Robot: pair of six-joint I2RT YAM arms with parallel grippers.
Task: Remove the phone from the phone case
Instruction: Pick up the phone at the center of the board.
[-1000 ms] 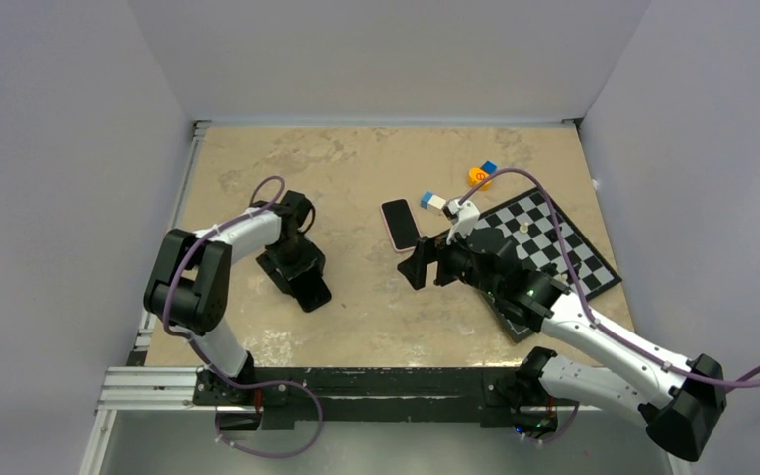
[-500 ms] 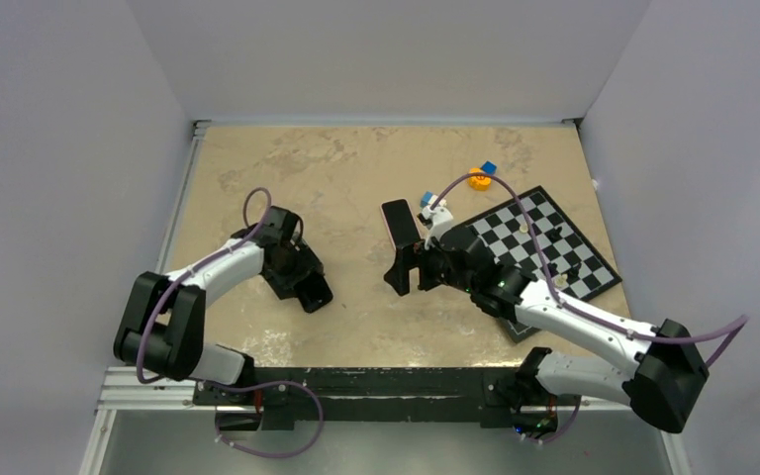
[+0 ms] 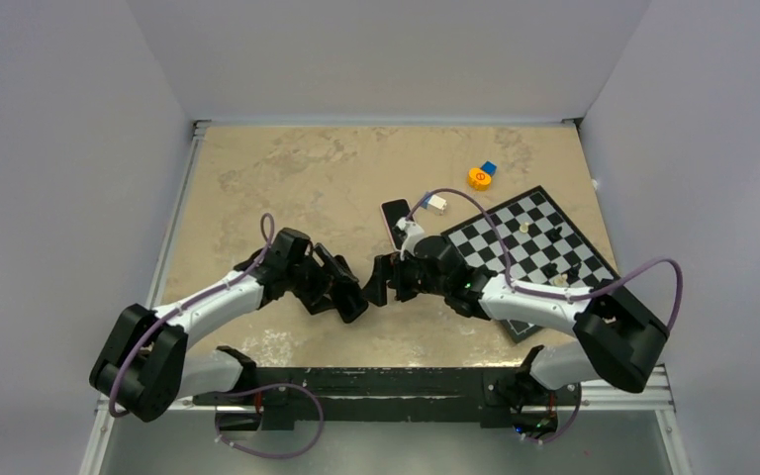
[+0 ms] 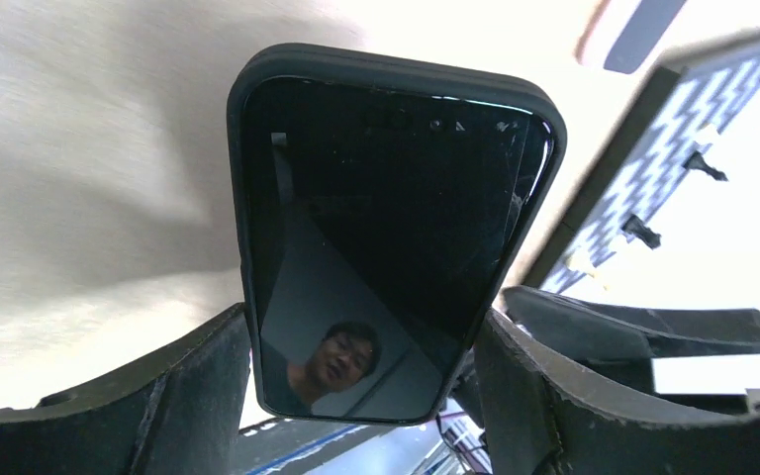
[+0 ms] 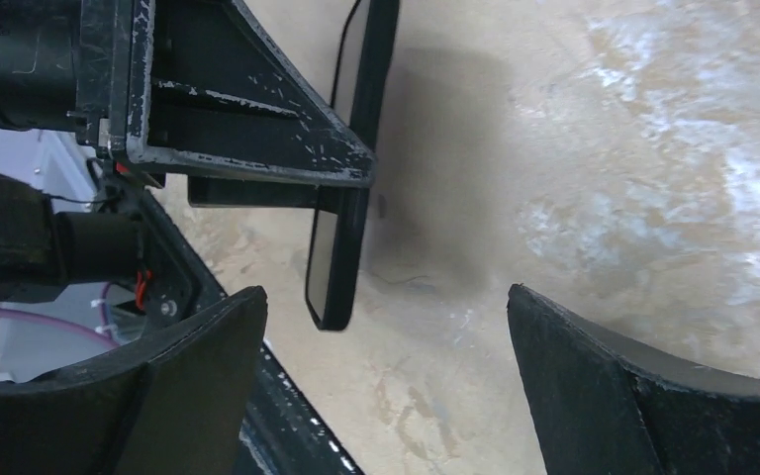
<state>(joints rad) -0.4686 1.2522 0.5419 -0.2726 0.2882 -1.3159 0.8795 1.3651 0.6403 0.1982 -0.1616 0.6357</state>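
A phone with a dark screen sits in a black phone case [image 4: 386, 228]. My left gripper [image 4: 366, 386] is shut on the case's two long edges and holds it off the table. In the right wrist view the cased phone [image 5: 341, 228] shows edge-on, upright, above the tabletop. My right gripper [image 5: 386, 386] is open and empty, and the phone's lower end hangs just ahead of its left finger. In the top view the left gripper [image 3: 344, 294] and the right gripper [image 3: 384, 280] face each other closely at the table's near middle.
A second phone in a pinkish case [image 3: 396, 220] lies flat behind the right gripper. A chessboard [image 3: 539, 237] with a few pieces lies at the right. A white block [image 3: 438, 203], an orange disc [image 3: 478, 177] and a blue block [image 3: 489, 167] sit beyond it.
The left arm has swung right with the cased phone. The right arm has moved left and nearer, away from the pinkish phone, until the two grippers nearly meet.
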